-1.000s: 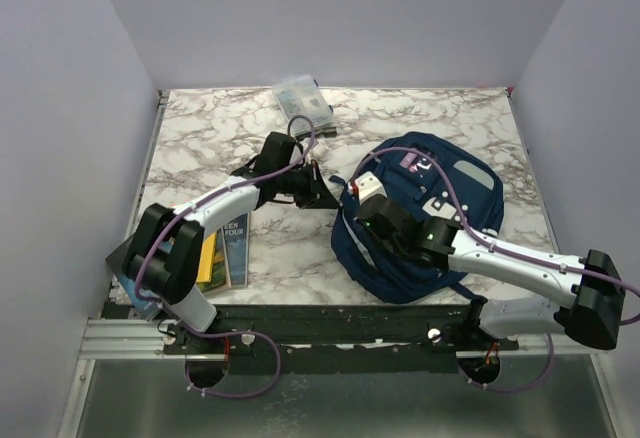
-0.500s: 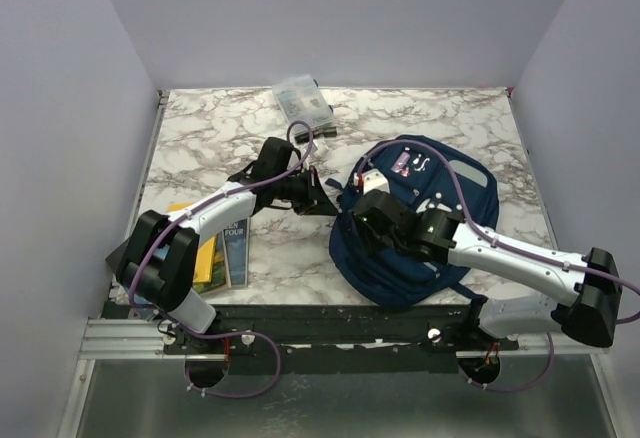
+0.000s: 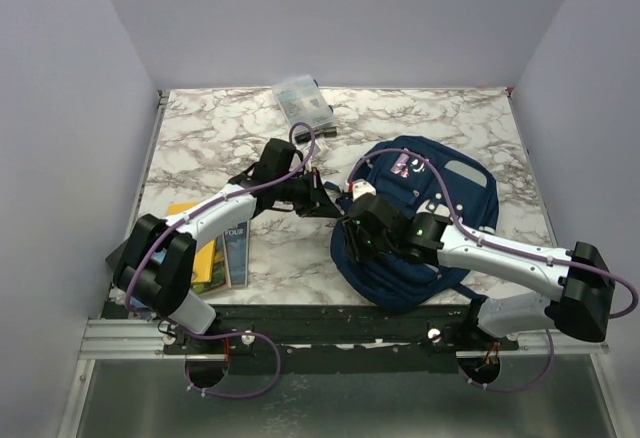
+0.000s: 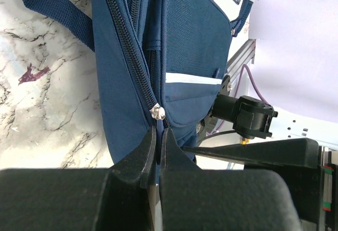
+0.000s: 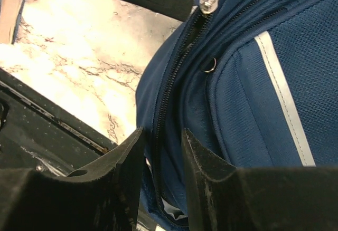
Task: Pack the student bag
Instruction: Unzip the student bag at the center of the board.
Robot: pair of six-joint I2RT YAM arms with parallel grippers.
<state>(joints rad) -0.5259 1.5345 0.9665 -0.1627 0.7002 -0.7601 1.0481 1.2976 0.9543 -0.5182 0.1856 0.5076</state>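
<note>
- Under the right arm, a large part of the student bag (image 3: pixel 450 203) is covered, so its front pockets show only partly from above.
- The inside of the bag is not visible in any view.
- The small pink label (image 3: pixel 405 163) on the bag is too small to read.
- The bag lies flat on the right half of the marble bench (image 3: pixel 200 128), with a dark strap (image 4: pixel 58 15) spread on the surface.
- The left end effector (image 4: pixel 158 136) is at the bag's left edge with its fingers pressed together. The tips are just below the metal zipper slider (image 4: pixel 158 112). Whether they pinch its tab, I cannot tell.
- The right end effector (image 5: pixel 161 146) is at the near left part of the bag, partly open. The zipper seam (image 5: pixel 174 83) runs into the gap between its fingers. Whether they press the fabric is not clear.
- At the left edge of the bench, some books (image 3: pixel 222 248) lie partly under the left arm. On one cover the word "FOUR" can be read.
- A clear pouch (image 3: pixel 302 101) lies at the far edge, and its contents are hard to make out.
</note>
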